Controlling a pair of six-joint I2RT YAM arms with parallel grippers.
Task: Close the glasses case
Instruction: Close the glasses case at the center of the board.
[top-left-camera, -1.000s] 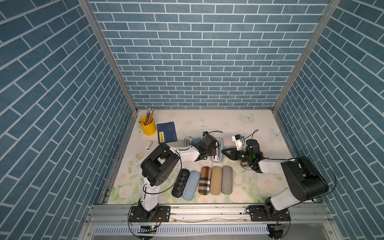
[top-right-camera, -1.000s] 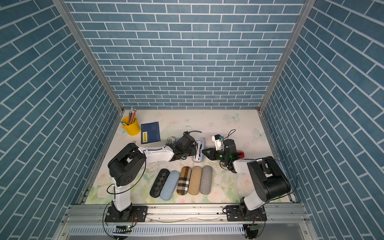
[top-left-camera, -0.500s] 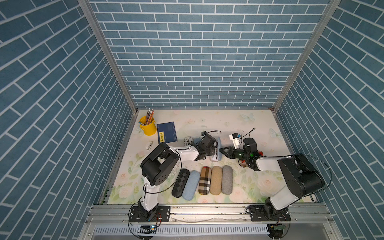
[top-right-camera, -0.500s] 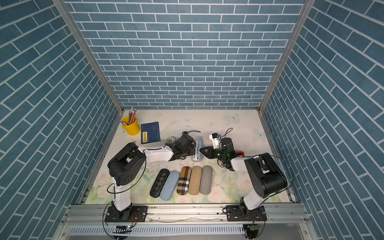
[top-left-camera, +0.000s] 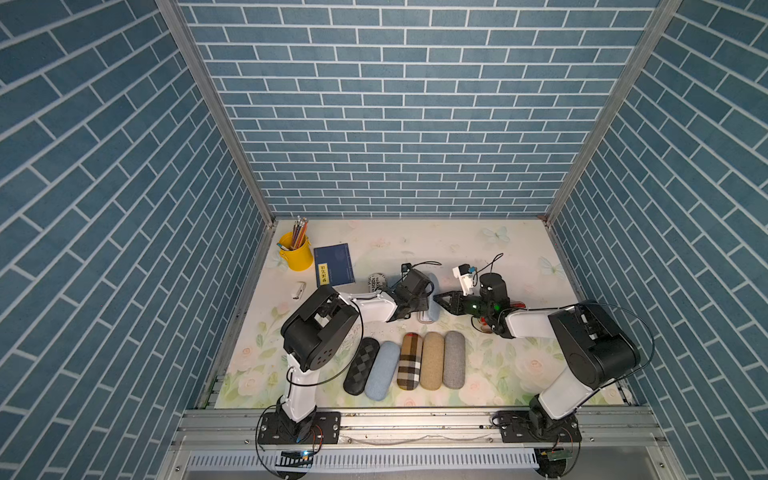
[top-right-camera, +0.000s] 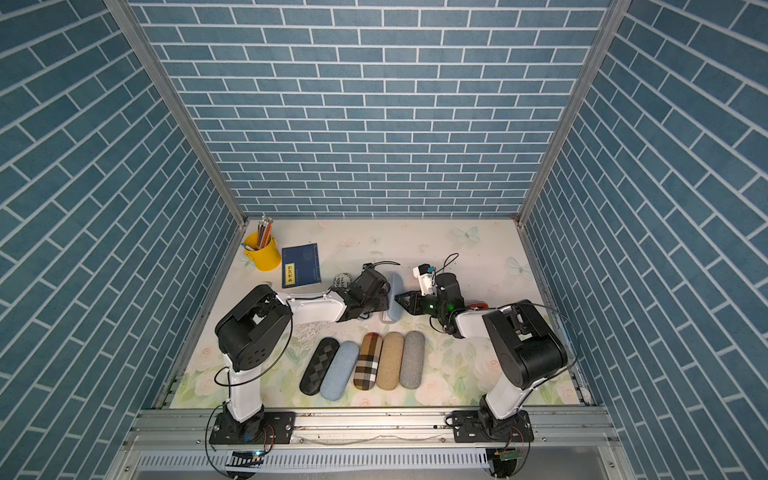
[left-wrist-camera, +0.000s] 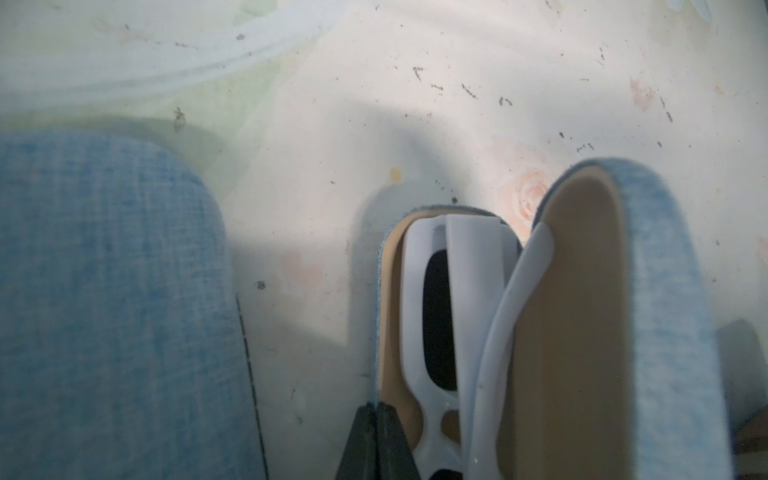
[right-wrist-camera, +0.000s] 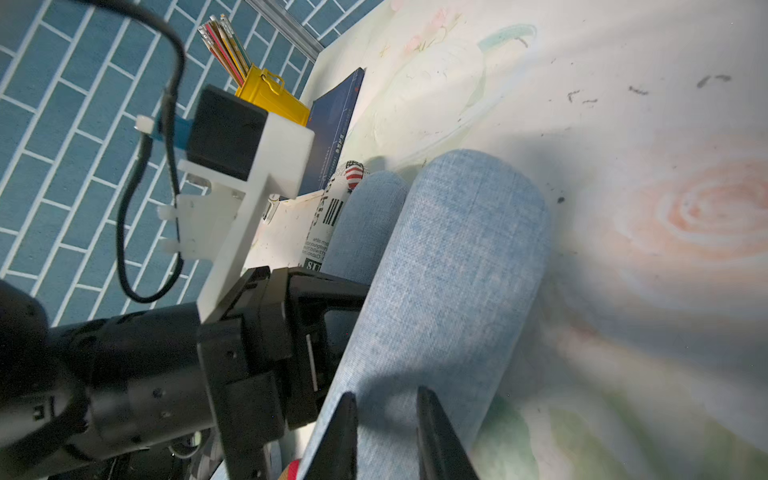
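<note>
Mid-table, between both arms, we see the light-blue glasses case (top-left-camera: 433, 309) lying open, lid tipped up, white glasses (left-wrist-camera: 473, 270) in its tan-lined base. We mark the left gripper (left-wrist-camera: 376, 409) as pressed together, pinching the base's rim. We see the right gripper (right-wrist-camera: 386, 395) against the lid's outer fabric, fingers slightly spread, nothing between them. Nearer the arm bases we count a row of closed cases: black checked case (top-left-camera: 360, 365), pale blue case (top-left-camera: 384, 370), plaid case (top-left-camera: 409, 360), tan case (top-left-camera: 432, 359), grey case (top-left-camera: 454, 359). Yellow pencil cup (top-left-camera: 296, 257) and blue notebook (top-left-camera: 333, 270) sit far left.
</note>
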